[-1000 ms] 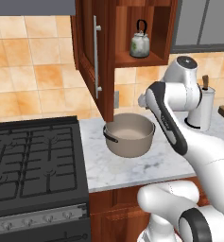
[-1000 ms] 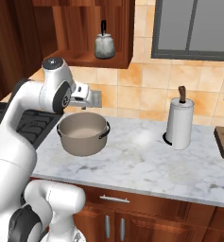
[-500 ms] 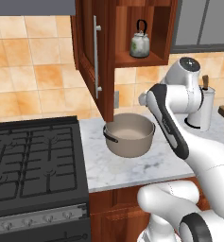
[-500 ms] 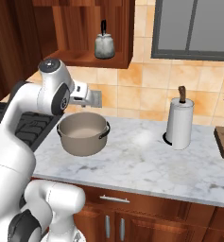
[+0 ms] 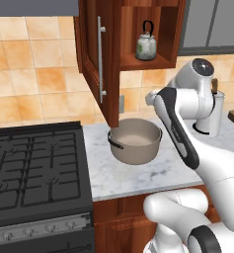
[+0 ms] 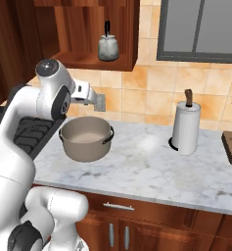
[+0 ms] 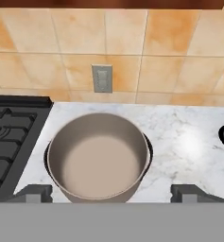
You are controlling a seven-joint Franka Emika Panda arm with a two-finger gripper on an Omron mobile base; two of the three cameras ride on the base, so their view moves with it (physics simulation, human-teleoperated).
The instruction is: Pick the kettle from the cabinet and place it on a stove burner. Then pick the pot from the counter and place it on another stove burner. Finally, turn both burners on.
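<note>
Gripper (image 7: 111, 194) spread wide, fingertips (image 7: 34, 193) far apart at either side of the hand view, nothing held. Just below and ahead of it, the pot (image 7: 98, 156) upright on the desk (image 7: 189, 142), mouth up, pale inside exposed; side loop handles lying along a line roughly parallel to the desk's front edge. Beside the pot, on one side of the gripper, the burners (image 5: 34, 168) on the black range. Well above the gripper, kettle (image 5: 146, 44) upright on the shelf of the open cabinet (image 5: 101, 54), handle arched upward. From the right base view, paper-towel roll (image 6: 187, 127) standing to the right of the pot. From the hand view, wall outlet (image 7: 102, 78) on the tiles straight ahead.
</note>
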